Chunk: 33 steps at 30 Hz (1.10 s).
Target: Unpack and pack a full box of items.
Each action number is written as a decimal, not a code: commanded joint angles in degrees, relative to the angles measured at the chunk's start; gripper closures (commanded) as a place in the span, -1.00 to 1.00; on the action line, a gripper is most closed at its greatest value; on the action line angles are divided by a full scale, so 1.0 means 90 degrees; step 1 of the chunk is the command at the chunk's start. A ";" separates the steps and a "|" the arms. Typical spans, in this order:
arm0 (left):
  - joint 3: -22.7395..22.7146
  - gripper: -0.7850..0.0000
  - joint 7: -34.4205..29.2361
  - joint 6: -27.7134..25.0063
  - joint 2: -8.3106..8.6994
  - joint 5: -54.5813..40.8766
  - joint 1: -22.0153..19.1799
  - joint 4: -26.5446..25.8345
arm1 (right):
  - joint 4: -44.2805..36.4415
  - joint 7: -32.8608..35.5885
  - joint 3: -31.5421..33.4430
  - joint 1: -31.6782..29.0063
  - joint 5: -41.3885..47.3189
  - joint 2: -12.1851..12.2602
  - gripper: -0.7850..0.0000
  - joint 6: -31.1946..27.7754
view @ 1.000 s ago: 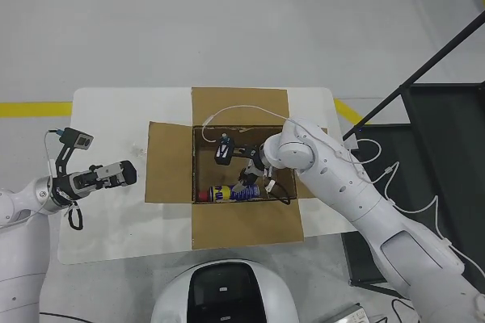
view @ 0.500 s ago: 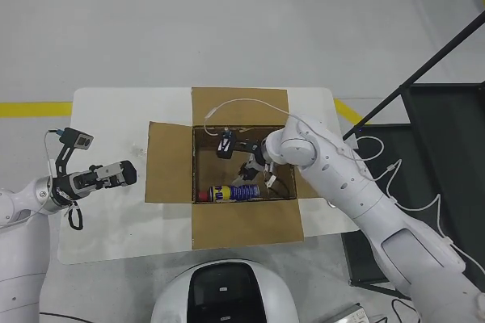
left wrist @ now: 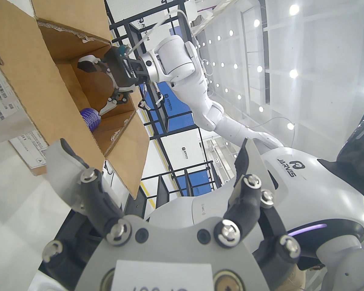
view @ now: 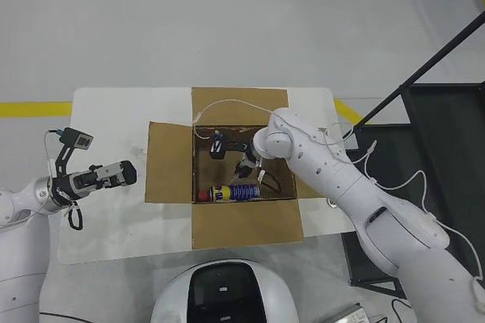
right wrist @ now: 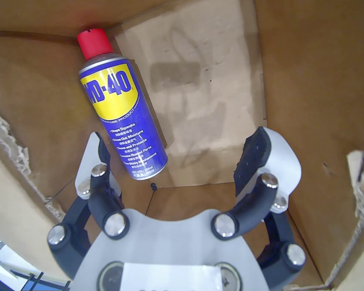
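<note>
Box: there's the cardboard box (view: 170,161), open in the middle of the white table (view: 105,113). Its flaps are folded out at 12, 6 and 9 o'clock, and the 3 o'clock one is mostly under the arm.
Stickers: white stickers (left wrist: 6,92) sit on the box's outer wall below the 9 o'clock flap, as the left wrist view has it.
Spray can: the blue-and-yellow spray can (view: 236,192) (right wrist: 124,116) (left wrist: 91,116) lies on its side on the box floor. It's tight along the 6 o'clock wall, with its red cap tucked into the corner toward 9 o'clock.
Right gripper: the right gripper (view: 244,166) (right wrist: 176,143) (left wrist: 98,87) is down inside the box, its arm coming in from 3 o'clock. It hangs just at 12 o'clock of the can.
Right jaws: spread wide with nothing between them but scuffed brown cardboard. One finger sits just beside the can's base end; whether it touches, I cannot tell.
Left gripper: the left gripper (view: 125,174) (left wrist: 153,152) is out over the table at 9 o'clock of the box. It is apart from the flap and points toward 3 o'clock.
Left jaws: apart too, and holding nothing.
</note>
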 commanded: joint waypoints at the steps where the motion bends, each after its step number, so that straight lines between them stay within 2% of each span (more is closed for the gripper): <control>1: 0.0000 -1.00 0.0000 0.0000 0.0000 0.0000 0.0000 0.0000 | 0.0364 -0.0124 -0.0163 0.0120 0.0046 -0.0133 -1.00 -0.0073; 10: 0.0000 -1.00 0.0000 0.0000 0.0000 0.0000 0.0000 0.0000 | 0.1202 -0.0369 -0.0632 0.0415 0.0092 -0.0521 -1.00 -0.0805; 33: 0.0000 -1.00 0.0000 0.0000 0.0000 0.0000 0.0000 0.0000 | 0.2648 -0.0819 -0.1329 0.0580 0.0197 -0.1374 -1.00 -0.1275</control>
